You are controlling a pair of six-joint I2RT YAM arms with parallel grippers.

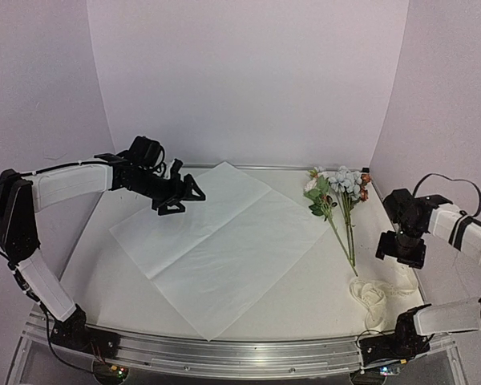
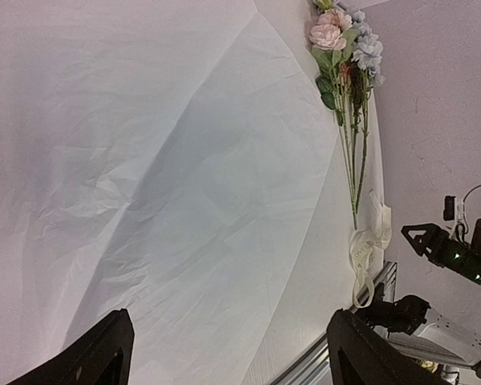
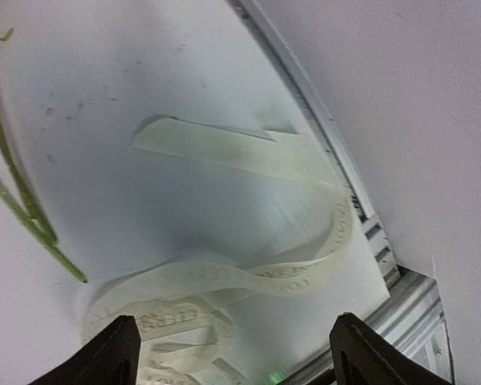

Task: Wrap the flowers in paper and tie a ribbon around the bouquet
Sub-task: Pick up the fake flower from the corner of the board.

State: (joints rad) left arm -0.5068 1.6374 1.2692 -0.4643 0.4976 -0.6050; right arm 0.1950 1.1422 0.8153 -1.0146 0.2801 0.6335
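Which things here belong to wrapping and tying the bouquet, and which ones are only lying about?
For the job: flowers, paper, ribbon.
Only there, not for the job: table, metal rail at its near edge.

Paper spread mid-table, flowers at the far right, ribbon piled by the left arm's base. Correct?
No. The ribbon is piled by the right arm's base, not the left, as the top external view shows. The paper is spread mid-table and the flowers lie at the far right.
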